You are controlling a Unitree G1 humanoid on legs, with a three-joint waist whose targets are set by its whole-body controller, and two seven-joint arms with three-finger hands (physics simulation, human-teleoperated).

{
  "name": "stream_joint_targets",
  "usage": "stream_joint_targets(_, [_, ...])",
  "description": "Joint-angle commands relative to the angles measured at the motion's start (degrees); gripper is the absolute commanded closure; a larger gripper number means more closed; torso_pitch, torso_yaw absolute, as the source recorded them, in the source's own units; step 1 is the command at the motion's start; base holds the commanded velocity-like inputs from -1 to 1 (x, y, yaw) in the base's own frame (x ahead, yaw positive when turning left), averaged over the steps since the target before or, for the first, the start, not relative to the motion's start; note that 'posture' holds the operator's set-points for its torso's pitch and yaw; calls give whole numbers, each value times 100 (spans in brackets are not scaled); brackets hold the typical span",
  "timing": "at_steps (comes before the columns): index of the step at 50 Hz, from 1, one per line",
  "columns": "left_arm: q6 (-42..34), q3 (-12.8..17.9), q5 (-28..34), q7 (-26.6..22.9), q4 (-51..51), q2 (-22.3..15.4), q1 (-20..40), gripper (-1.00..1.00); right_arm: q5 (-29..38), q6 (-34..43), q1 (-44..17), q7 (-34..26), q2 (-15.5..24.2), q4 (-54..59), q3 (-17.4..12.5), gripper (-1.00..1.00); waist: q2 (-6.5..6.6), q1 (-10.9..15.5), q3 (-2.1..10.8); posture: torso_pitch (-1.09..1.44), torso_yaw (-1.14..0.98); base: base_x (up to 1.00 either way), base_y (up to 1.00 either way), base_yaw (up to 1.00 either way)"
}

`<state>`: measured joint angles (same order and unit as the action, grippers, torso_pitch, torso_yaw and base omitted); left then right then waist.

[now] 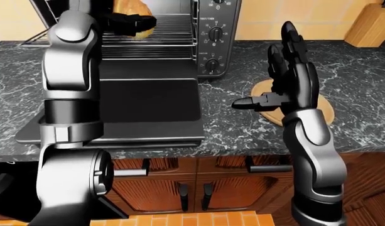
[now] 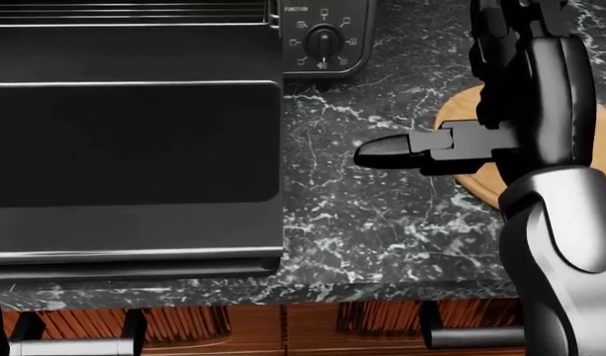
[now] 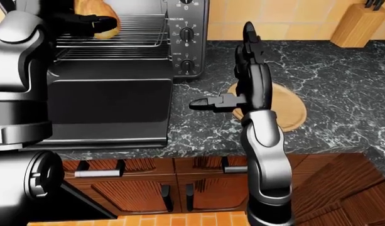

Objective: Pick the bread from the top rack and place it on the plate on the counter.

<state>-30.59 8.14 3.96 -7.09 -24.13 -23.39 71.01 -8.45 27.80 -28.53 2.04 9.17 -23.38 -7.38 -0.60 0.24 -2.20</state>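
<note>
1. The bread (image 1: pixel 130 14) is up at the top left of the left-eye view, sitting on the top rack (image 1: pixel 170 26) inside the toaster oven (image 1: pixel 214 37), whose door (image 1: pixel 145 101) is dropped flat over the desk (image 1: pixel 362 80).
2. The left hand (image 1: pixel 130 22) is already right there. Its dark fingers (image 1: pixel 142 21) lie across the loaf and look wrapped around it, so I'd call that a grip, though the arm blocks part of the view and I can't see the underside.
3. What's visible of the bread is a rounded tan end poking out above and below the fingers. Too little shows to tell which way its long axis runs.
4. The right hand (image 1: pixel 286 70) is nowhere near the bread. It's raised upright over the plate (image 3: pixel 286 108), fingers held close together with the thumb sticking out toward the oven, holding nothing.
5. The relation that matters: the plate sits on the desk to the right of the oven, lower than the rack and past the open door. So the carry has to go out of the oven mouth, rightward over the door edge, then down.
6. My guess is the right hand hovering over the plate could get in the way of the drop-off.
</note>
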Motion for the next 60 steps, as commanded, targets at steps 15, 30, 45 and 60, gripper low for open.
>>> stream_joint_targets(15, [-18, -37, 239, -366, 421, -49, 28, 20, 5, -186, -110, 39, 25, -222, -35, -100, 29, -12, 174, 0, 0, 0, 0, 0])
stream_joint_targets(30, [-66, -39, 433, -502, 470, -53, 117, 96, -34, -122, -96, 52, 48, -316, -58, -100, 32, -27, 178, 0, 0, 0, 0, 0])
stream_joint_targets(45, [-165, -34, 475, -500, 473, -102, 456, 100, -46, -183, -154, 58, 36, -217, -30, -100, 16, -34, 135, 0, 0, 0, 0, 0])
stream_joint_targets(60, [-696, -30, 428, -614, 1140, -149, 726, 100, -32, -124, -83, 61, 64, -358, -59, -100, -4, -23, 95, 0, 0, 0, 0, 0])
